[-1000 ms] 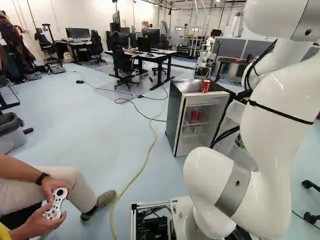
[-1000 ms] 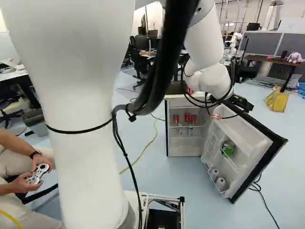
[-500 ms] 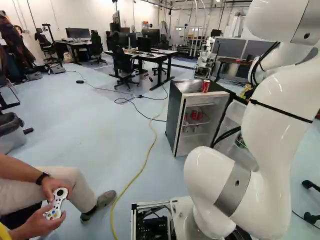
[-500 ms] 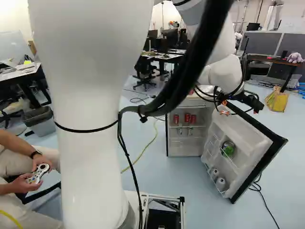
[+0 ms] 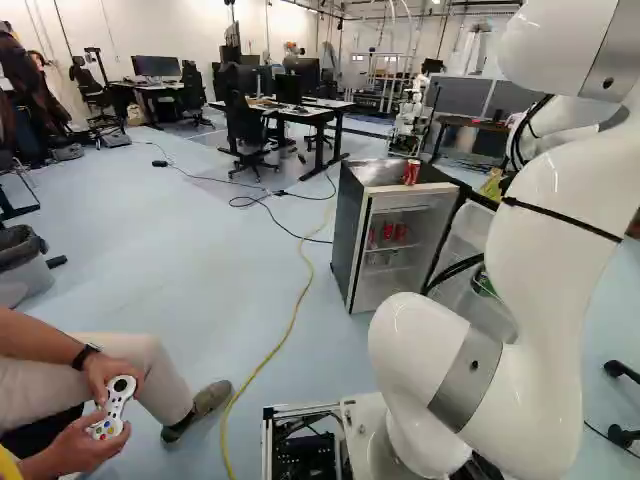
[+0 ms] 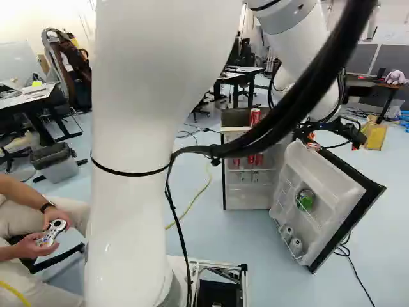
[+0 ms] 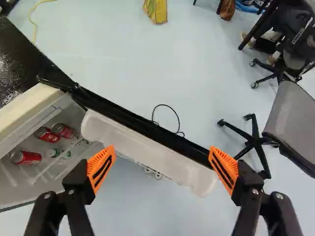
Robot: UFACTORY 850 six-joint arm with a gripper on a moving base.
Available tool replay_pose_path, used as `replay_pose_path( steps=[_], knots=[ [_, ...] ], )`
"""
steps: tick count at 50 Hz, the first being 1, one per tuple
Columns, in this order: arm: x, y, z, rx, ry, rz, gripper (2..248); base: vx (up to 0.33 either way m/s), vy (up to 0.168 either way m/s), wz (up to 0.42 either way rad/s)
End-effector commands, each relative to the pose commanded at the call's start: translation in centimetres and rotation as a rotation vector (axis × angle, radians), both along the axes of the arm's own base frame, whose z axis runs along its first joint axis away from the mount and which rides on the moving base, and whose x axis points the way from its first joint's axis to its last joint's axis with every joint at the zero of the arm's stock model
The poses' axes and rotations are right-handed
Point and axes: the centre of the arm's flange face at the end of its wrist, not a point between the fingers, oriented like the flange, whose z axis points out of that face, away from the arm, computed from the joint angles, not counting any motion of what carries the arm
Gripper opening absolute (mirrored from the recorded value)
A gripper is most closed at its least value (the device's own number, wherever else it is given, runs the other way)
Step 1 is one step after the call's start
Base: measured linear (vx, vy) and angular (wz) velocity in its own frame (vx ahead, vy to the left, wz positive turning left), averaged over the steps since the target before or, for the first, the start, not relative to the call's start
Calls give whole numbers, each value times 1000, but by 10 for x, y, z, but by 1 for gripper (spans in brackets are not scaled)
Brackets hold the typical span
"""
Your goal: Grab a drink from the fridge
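The hand (image 6: 335,142) is spread wide and grips nothing, its ribbed orange pads (image 7: 100,158) above the open door's (image 7: 142,150) long, straight edge, with smooth pale floor (image 7: 172,59) open on both sides. Red metal cans (image 7: 47,134) sit inside the boxy fridge (image 5: 348,230), beside the hand; another red can (image 5: 411,172) stands upright on its shiny top.

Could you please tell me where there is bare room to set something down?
The floor between the grey bin and the yellow cable is bare, as is the fridge top behind the red can. Inside, cans crowd the shelf.
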Motion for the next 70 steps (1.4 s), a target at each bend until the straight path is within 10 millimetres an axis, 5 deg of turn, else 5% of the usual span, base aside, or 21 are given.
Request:
replay_pose_path(
  steps=[70],
  knots=[
    [42,-121,-24,4,34,-81,247,0,0,0]
  ],
)
